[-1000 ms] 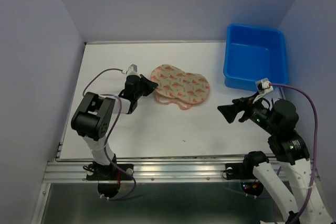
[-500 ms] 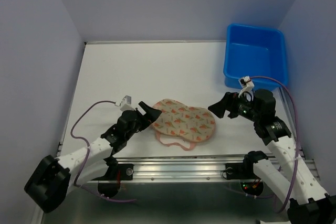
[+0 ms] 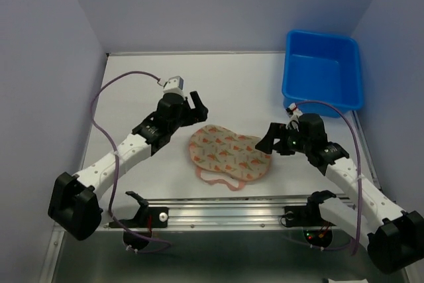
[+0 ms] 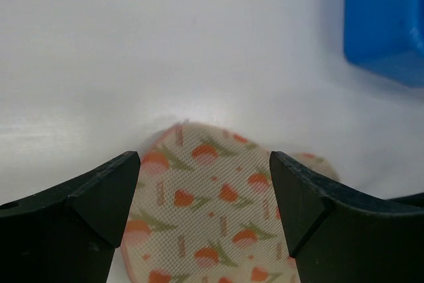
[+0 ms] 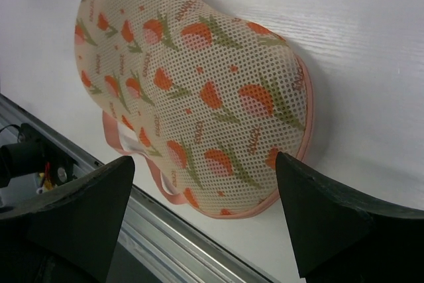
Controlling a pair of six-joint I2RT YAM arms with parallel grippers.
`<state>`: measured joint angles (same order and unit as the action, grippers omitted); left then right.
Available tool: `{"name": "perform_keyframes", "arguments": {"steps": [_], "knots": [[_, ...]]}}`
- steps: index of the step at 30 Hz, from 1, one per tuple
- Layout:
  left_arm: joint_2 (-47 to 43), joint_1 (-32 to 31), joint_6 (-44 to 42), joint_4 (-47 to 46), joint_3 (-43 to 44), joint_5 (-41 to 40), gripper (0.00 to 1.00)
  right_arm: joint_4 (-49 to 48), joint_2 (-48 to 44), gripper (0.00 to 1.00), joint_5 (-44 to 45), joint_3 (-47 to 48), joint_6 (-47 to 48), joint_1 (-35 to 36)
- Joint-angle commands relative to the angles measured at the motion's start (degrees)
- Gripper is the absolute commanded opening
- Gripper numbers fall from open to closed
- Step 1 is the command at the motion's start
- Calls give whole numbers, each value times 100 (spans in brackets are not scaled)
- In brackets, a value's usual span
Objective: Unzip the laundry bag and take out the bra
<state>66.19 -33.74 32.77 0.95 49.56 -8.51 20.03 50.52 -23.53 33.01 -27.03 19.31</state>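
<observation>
Flanking the cream, orange-printed, two-lobed mesh laundry bag (image 3: 228, 156) near the front edge of the white desk (image 3: 232, 84): left tool (image 3: 197, 105) and right tool (image 3: 265, 138), both spread.

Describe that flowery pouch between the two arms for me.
The laundry bag is a two-lobed, peanut-shaped case of fine cream mesh printed with orange-pink tulips, edged in pink. A pink strap loops out from its near side. It looks closed; nothing inside shows. It lies slightly domed on the white table near the front edge. The open left gripper and right gripper flank it; neither appears to touch it.
</observation>
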Motion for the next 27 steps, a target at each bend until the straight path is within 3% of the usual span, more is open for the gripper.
{"name": "perform_keyframes", "arguments": {"steps": [1, 5, 10, 14, 16, 18, 22, 27], "knots": [[-115, -316, 374, 29, -612, 701, 88, -306, 211, 91, 480, -163, -66, 169], [-99, -738, 1123, -1016, -1553, 992, 81, -648, 528, 86, 498, -435, -136, 362], [815, -898, 1126, -1343, -1458, 913, 81, -1194, 897, 82, 735, -752, -442, 968], [1579, -854, 793, -1212, -836, 334, 81, -2220, 1214, 78, 1016, -1060, -1040, 1890], [2052, -810, 520, -1071, -345, 123, 81, -2712, 1389, 76, 1384, -1148, -1487, 2759], [2475, -749, 336, -992, 156, 34, 81, -2925, 1574, 76, 1936, -1061, -1726, 3766], [2776, -617, -313, -851, 877, -316, 86, -2962, 2206, 75, 2527, -508, -2026, 4903], [1936, -564, -807, -509, 1004, -1072, 98, -2242, 1990, 75, 3307, 64, -1886, 5127]]}}
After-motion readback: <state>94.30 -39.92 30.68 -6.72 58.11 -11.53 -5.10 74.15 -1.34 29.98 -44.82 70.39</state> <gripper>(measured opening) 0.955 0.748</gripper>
